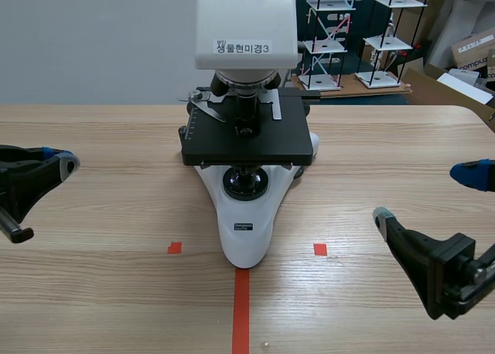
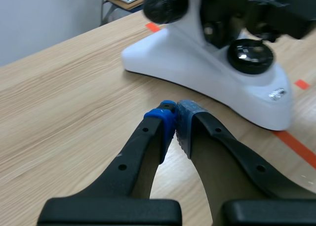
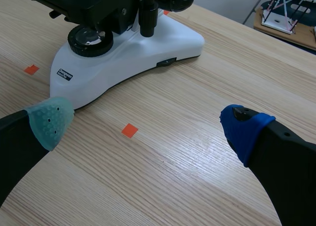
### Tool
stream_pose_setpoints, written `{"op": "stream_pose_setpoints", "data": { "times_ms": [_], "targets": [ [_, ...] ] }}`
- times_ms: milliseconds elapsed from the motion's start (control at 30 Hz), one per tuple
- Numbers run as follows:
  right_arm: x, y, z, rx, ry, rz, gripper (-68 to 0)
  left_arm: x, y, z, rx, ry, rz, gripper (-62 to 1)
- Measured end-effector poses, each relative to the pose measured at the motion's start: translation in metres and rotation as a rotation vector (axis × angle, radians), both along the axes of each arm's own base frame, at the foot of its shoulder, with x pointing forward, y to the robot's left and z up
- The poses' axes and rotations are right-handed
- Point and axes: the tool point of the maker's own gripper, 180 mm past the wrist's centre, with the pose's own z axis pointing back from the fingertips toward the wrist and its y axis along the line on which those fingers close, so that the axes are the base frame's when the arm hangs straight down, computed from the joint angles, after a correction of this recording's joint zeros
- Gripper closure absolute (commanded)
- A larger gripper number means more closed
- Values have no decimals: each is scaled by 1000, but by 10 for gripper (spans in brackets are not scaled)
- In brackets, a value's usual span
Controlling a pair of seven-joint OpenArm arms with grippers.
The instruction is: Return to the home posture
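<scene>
Standing on the counter (image 1: 100, 292), the microscope (image 1: 247, 215) is seen between both arms, ahead of each claw and well apart. The left claw (image 2: 175, 117) is pressed together on nothing; the right claw (image 3: 147, 123) is spread wide, empty.

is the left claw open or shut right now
Shut, holding nothing. In the left wrist view the left claw has its two pads touching at the tips, with nothing pressed between them.
</scene>
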Motion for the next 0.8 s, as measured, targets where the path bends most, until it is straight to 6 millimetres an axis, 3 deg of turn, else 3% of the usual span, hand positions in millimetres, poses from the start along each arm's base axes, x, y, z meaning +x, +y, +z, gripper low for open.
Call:
{"op": "stream_pose_setpoints", "data": {
  "times_ms": [67,267,400,567,800],
  "targets": [
    [0,0,0,0,0,0,-679,-13,-6,6,6,-6,-21,-43],
    [0,0,0,0,0,0,-679,-43,-21,21,40,-48,-29,-268],
    [0,0,0,0,0,0,-679,-61,-34,23,67,-63,-30,-344],
    [0,0,0,0,0,0,-679,-74,-46,21,68,-59,-14,-492],
    [0,0,0,0,0,0,-679,-83,-50,17,62,-35,2,-539]
  ]
}}
